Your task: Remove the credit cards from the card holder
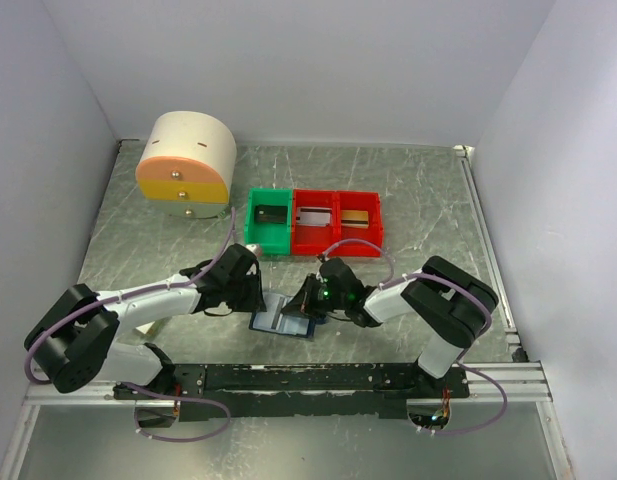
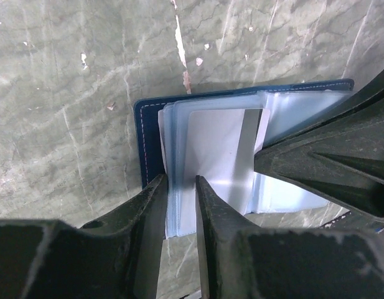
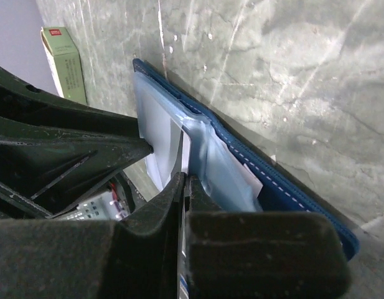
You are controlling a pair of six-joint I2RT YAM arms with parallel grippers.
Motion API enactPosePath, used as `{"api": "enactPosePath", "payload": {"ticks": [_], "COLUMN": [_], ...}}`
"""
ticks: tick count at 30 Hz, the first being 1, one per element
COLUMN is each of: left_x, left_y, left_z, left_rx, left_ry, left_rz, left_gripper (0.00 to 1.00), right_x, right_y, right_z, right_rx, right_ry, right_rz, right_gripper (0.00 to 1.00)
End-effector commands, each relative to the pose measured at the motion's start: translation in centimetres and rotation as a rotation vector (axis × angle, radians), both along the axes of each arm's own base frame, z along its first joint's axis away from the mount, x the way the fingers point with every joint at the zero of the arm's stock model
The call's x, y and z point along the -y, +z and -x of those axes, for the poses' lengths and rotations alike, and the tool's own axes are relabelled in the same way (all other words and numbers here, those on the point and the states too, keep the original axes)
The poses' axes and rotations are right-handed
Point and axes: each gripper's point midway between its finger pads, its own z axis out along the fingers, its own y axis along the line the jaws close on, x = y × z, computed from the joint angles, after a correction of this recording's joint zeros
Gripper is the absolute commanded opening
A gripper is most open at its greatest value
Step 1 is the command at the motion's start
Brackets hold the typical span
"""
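Note:
The card holder (image 1: 278,322) lies open on the table between both grippers, its navy cover (image 2: 148,140) underneath and its pale blue sleeves (image 2: 173,156) fanned upward. My left gripper (image 2: 179,180) straddles the near edge of the sleeves, and they fill the narrow gap between its jaws. A pale grey credit card (image 2: 216,162) stands out of the sleeves. My right gripper (image 3: 184,177) is shut on this card's thin edge (image 3: 186,149), and its fingers (image 2: 304,162) show at the right of the left wrist view. From above, the left gripper (image 1: 258,297) and the right gripper (image 1: 310,297) meet over the holder.
At the back left stands a round cream drawer box (image 1: 188,165). Behind the holder sit a green bin (image 1: 252,222) and two red bins (image 1: 335,238) with flat items inside. A pale green carton with a red label (image 3: 64,62) lies close by. White walls enclose the table.

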Motion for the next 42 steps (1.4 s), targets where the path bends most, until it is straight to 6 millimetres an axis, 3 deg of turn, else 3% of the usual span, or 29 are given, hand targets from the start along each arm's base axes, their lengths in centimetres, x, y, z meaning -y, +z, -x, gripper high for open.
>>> {"api": "enactPosePath", "payload": {"ticks": [1,12,22,29,37,42], "left_x": [-0.2,-0.9,0.8,3.8,4.5,2.5], "left_y": [-0.4,-0.3,2.5,5.2,2.3,-0.2], "left_z": [0.6,0.1,-0.4,-0.7,0.4,0.7], "left_rx": [-0.027,-0.023,0.026,0.067,-0.028,-0.081], "left_ry": [-0.016,0.010,-0.049,-0.155,-0.221,-0.163], "left_rz": [-0.017,-0.060,0.027,0.163,0.119,-0.010], "left_gripper": [0.34,0.33,0.46,0.53,0.44,0.36], "right_x": [-0.4,1.0,1.3,1.2,1.8,1.7], "right_y": [0.9,1.3,0.4,0.2,-0.1,0.2], "right_z": [0.0,-0.3,-0.4,-0.3,-0.4,-0.4], "right_rx": [-0.001,0.004,-0.029,-0.047,-0.058,-0.060], "right_ry": [0.001,-0.016,-0.041,-0.049,-0.069,-0.074], "right_rz": [-0.068,-0.041,-0.015,-0.035,-0.034,-0.067], "right_gripper": [0.00,0.00,0.02,0.02,0.04,0.05]}}
